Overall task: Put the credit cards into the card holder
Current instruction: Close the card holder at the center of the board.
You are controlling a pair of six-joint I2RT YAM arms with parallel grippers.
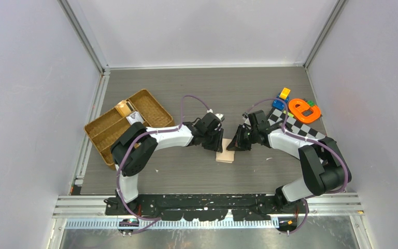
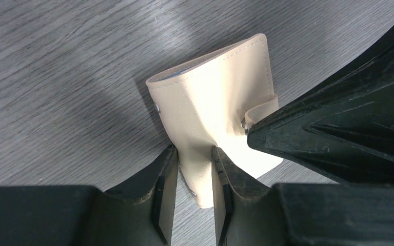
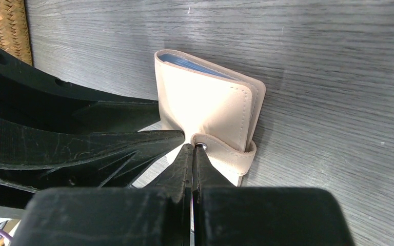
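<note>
left end effector (image 2: 194, 154) and right end effector (image 3: 191, 147) meet near the middle of the worktop (image 1: 186, 88), a grey, matte, wood-grain surface. on its left side lies a brown wicker tray (image 1: 153, 109), woven, rectangular and split into compartments. the card holder (image 3: 205, 102) sits on the worktop between the two arms. it is small and peach-beige, with a smooth leather-like skin and stitched edges, folded over so its face bulges, a rounded tab wrapping its edge. the thin edge of a light blue card (image 3: 195, 64) shows inside the fold. smallest is the metal snap (image 3: 200, 146) on the tab. the left end effector, scuffed black plastic, stands partly open, its fingers (image 2: 164, 184) clamped on the holder's left edge. the right end effector is fully closed, its tapered tips pressed against the snap.
</note>
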